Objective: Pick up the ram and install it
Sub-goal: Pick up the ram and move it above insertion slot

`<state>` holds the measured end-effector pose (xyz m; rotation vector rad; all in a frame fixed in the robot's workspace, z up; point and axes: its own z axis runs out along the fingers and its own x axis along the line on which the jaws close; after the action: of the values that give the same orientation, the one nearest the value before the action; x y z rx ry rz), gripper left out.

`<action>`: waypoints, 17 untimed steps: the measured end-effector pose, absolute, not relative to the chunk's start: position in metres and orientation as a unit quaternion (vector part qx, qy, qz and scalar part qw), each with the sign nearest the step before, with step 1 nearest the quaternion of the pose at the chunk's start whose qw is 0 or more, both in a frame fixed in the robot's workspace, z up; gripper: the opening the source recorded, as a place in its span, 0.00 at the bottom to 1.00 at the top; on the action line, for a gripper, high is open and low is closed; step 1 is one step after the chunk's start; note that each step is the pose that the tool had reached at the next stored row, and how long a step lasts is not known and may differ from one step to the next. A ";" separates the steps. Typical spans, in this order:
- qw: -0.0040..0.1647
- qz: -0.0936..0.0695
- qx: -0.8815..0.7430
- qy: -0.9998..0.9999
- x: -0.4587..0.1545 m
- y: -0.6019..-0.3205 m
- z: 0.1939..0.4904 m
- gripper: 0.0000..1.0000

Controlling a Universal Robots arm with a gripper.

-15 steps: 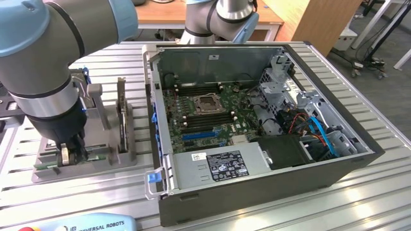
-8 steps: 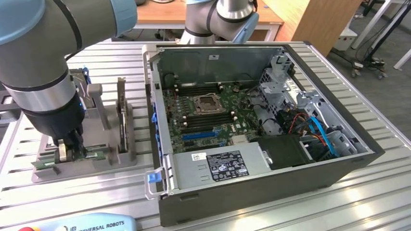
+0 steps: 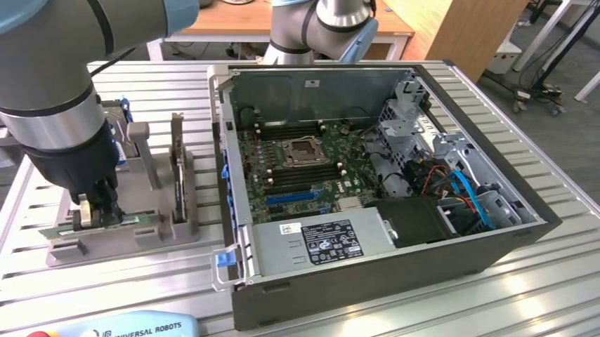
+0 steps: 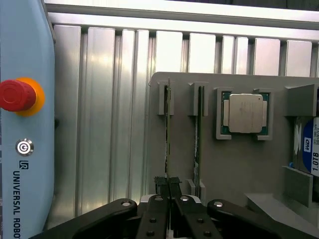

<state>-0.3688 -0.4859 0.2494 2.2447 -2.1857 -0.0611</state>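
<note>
My gripper [image 3: 97, 210] is down at the grey holder [image 3: 178, 232] on the exterior view's left. Its fingers are shut on the ram [image 3: 140, 222], a slim green stick that is held on edge just above the holder's slot. In the wrist view the ram [image 4: 168, 129] runs edge-on away from the gripper [image 4: 169, 191], whose black fingertips [image 4: 160, 185] pinch it around its middle. A second stick like it [image 4: 199, 129] stands in the neighbouring slot of the holder [image 4: 239, 169], untouched.
The open computer case [image 3: 525, 232] lies in the middle, its motherboard [image 3: 291, 175] facing up. The holder also carries a square silver processor [image 4: 245, 113] and a blue-labelled hard drive [image 4: 309, 147]. A teach pendant [image 3: 122, 326] [image 4: 25, 124] lies beside the holder on the slatted aluminium table [image 3: 525, 295].
</note>
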 end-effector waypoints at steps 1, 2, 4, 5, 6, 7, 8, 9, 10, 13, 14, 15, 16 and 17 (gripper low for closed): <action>0.004 -0.019 0.716 -0.697 -0.369 -0.486 0.252 0.11; 0.004 -0.019 0.716 -0.697 -0.369 -0.486 0.254 0.11; 0.004 -0.019 0.716 -0.697 -0.369 -0.486 0.259 0.11; 0.004 -0.019 0.716 -0.697 -0.369 -0.486 0.262 0.11; 0.004 -0.020 0.716 -0.697 -0.369 -0.486 0.265 0.11; 0.004 -0.019 0.716 -0.697 -0.369 -0.486 0.269 0.11; 0.004 -0.020 0.716 -0.697 -0.369 -0.486 0.273 0.11; 0.004 -0.020 0.716 -0.697 -0.369 -0.486 0.276 0.11; 0.004 -0.020 0.716 -0.697 -0.369 -0.486 0.279 0.11; 0.004 -0.020 0.716 -0.697 -0.369 -0.486 0.290 0.11; 0.004 -0.020 0.716 -0.697 -0.369 -0.486 0.293 0.11; 0.004 -0.019 0.716 -0.697 -0.369 -0.486 0.296 0.11; 0.004 -0.020 0.716 -0.697 -0.369 -0.486 0.300 0.11; 0.004 -0.020 0.716 -0.697 -0.369 -0.486 0.303 0.11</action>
<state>-0.3688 -0.4859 0.3029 2.2447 -2.1857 -0.0611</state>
